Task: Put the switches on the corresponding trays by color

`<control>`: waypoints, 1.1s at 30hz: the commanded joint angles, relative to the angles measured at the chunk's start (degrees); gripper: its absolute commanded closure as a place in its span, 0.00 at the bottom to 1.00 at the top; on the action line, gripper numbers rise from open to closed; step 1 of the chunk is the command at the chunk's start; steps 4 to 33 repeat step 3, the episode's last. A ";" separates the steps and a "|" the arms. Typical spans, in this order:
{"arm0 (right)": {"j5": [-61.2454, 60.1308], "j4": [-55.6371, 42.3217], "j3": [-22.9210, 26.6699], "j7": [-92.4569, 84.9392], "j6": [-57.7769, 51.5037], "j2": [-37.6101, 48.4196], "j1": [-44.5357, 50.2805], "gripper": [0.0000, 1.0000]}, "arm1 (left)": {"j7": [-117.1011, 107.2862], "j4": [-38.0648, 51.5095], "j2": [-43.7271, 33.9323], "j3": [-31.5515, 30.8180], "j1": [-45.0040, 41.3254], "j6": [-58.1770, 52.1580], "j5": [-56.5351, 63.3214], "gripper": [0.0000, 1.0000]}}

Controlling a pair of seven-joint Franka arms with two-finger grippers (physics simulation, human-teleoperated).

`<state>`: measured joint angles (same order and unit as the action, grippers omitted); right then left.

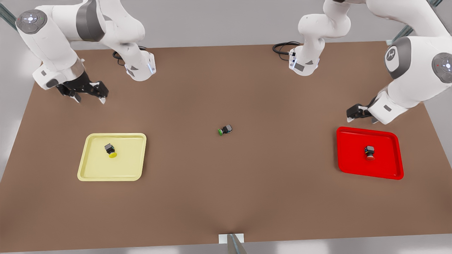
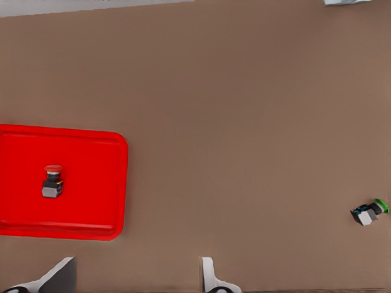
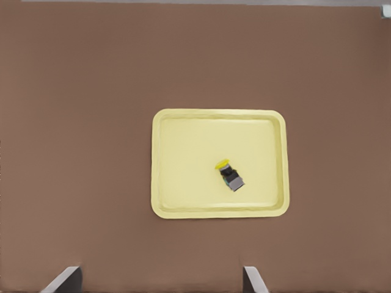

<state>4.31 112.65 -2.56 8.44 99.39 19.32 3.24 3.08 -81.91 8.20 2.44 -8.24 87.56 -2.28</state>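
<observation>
A plain brown table [image 1: 226, 197] spread flat below the fingers, black cables [image 1: 282, 47] lay at its far edge, and a small white bracket [image 1: 231, 239] sat at its near edge.

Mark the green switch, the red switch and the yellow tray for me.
green switch [image 1: 224, 129], front view, on its dark body.
red switch [image 2: 52, 181], left wrist view, mid-body below the cap.
yellow tray [image 3: 183, 159], right wrist view, bare floor.
</observation>
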 commanded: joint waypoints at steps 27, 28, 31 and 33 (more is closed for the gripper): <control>-0.27 0.73 0.10 0.08 0.01 -0.25 -0.08 0.00 | 0.00 0.00 -0.02 -0.07 0.94 -0.02 0.00 0.00; -0.27 0.73 0.10 0.08 0.01 -0.25 -0.08 0.00 | 0.00 0.00 -0.02 -0.07 0.94 -0.02 0.00 0.00; -0.27 0.73 0.10 0.08 0.01 -0.25 -0.08 0.00 | 0.00 0.00 -0.02 -0.07 0.94 -0.02 0.00 0.00; -0.27 0.73 0.10 0.08 0.01 -0.25 -0.08 0.00 | 0.00 0.00 -0.02 -0.07 0.94 -0.02 0.00 0.00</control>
